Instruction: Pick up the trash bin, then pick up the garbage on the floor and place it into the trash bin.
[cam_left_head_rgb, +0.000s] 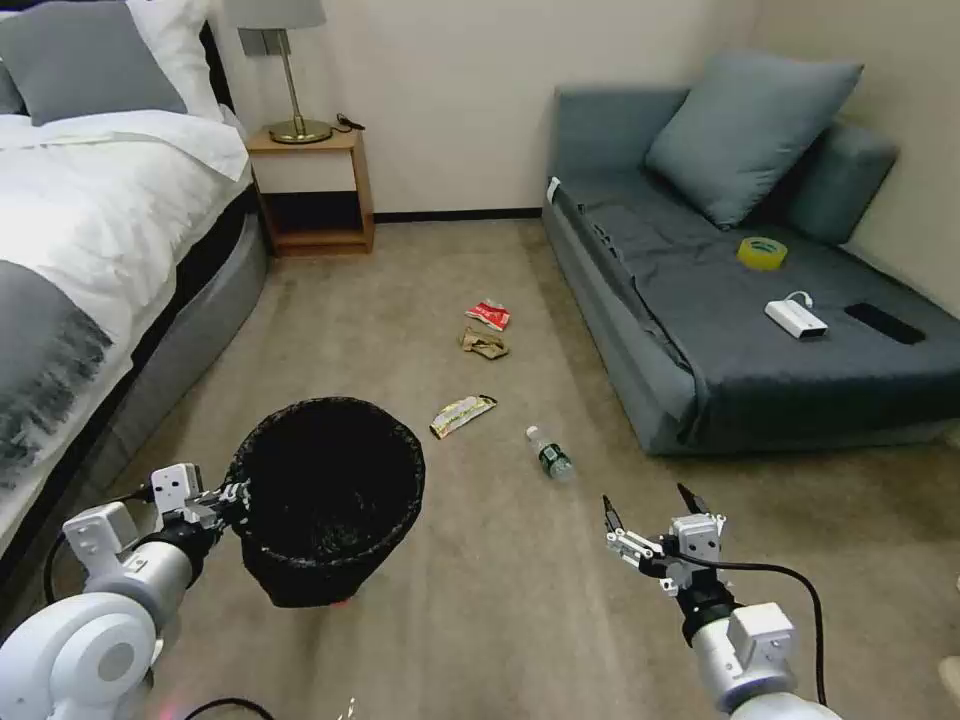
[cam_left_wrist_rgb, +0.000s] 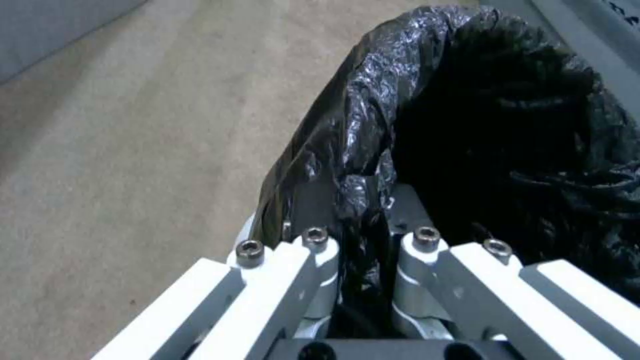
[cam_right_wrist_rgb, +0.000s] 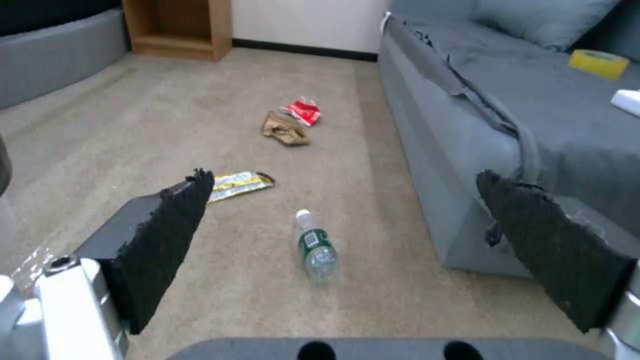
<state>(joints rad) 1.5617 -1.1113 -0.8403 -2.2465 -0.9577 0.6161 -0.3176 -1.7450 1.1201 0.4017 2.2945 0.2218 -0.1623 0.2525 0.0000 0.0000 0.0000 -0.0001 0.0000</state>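
Left pincer (cam_left_head_rgb: 232, 494) clamps trash bin (cam_left_head_rgb: 330, 500) rim (crinkly black liner); right pincer (cam_left_head_rgb: 650, 505) wide, bottle (cam_left_head_rgb: 551, 456) ahead.

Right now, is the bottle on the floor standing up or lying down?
Lying down. The bottle rests on its side on the carpet, white cap pointing away from the robot, ahead of the open right gripper.

— What's my head camera giving me?

— It looks forward and down from high up, across the floor (cam_left_head_rgb: 520, 560) to the far wall.

— And the left wrist?

— Pressed right up against the trash bin (cam_left_wrist_rgb: 467, 125), facing along its rim.

— Right wrist?

— Low, facing forward over carpet. It shares the plastic bottle (cam_right_wrist_rgb: 316, 247) and sofa (cam_right_wrist_rgb: 453, 165) with my head view.
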